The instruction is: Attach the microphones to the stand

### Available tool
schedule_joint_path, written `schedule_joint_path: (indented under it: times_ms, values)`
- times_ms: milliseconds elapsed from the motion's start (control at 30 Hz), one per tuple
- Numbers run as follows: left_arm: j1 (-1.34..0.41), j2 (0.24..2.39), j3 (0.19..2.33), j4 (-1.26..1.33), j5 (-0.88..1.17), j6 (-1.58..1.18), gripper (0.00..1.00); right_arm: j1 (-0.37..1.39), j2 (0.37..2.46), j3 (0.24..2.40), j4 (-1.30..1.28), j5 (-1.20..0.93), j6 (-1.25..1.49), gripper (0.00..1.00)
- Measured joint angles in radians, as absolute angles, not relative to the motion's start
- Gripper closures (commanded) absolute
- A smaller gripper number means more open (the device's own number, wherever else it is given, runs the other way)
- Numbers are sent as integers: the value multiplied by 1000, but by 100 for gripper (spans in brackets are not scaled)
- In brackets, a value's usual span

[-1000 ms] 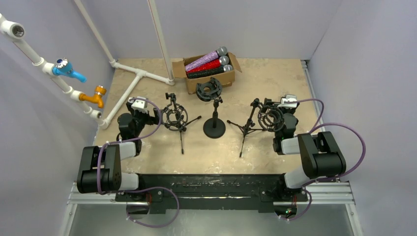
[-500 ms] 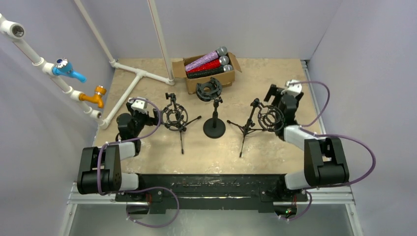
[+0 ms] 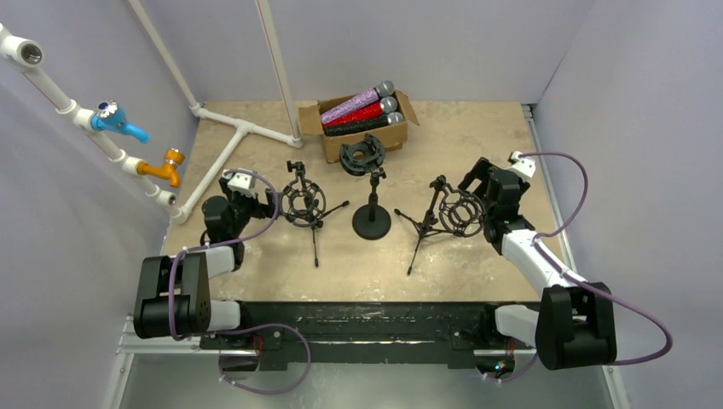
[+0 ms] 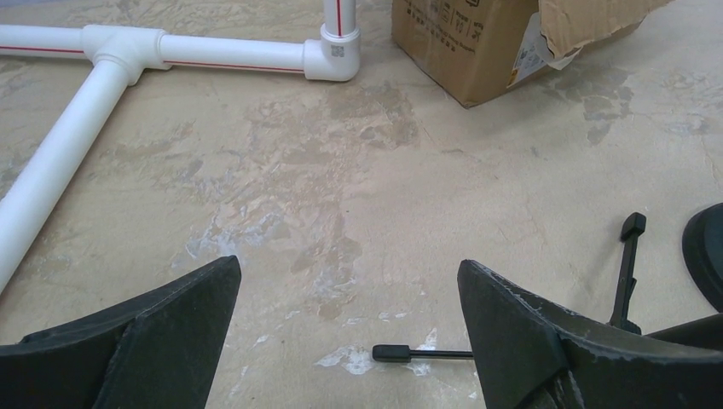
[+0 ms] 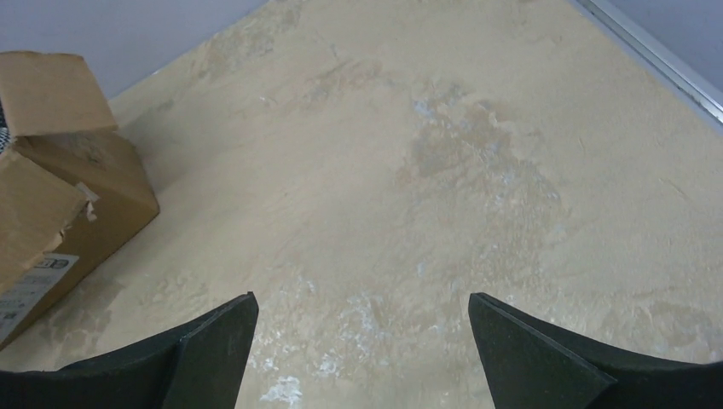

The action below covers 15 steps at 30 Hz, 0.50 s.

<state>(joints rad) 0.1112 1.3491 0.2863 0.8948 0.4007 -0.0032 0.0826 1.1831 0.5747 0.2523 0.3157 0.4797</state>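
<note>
Three microphones, purple (image 3: 358, 100), red (image 3: 362, 112) and black (image 3: 368, 125), lie in an open cardboard box (image 3: 334, 146) at the back. Three black stands with ring mounts are in a row: a left tripod (image 3: 303, 203), a round-base stand (image 3: 372, 223) and a right tripod (image 3: 450, 213). My left gripper (image 3: 256, 196) is open and empty just left of the left tripod; a tripod leg tip (image 4: 418, 352) shows between its fingers (image 4: 349, 281). My right gripper (image 3: 482, 181) is open and empty just behind and right of the right tripod's mount, over bare floor (image 5: 362, 315).
White PVC pipes (image 3: 223, 158) run along the floor at the back left and also show in the left wrist view (image 4: 170, 51). Pipes with blue and orange taps (image 3: 119, 119) hang on the left wall. Walls close both sides. The box corner shows in the right wrist view (image 5: 60, 187).
My right gripper has turned but moved only slightly. The right tripod has shifted slightly left. The left arm has not moved.
</note>
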Motion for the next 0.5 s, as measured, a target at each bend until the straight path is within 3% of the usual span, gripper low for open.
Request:
schedule_joint_path:
  times_ms: [300, 500]
  values:
    - [118, 1185, 498, 544, 446, 24, 0, 40, 1052, 647, 28, 384, 535, 1]
    - [124, 1099, 556, 331, 499, 57, 0, 21, 983, 852, -91, 426, 480, 1]
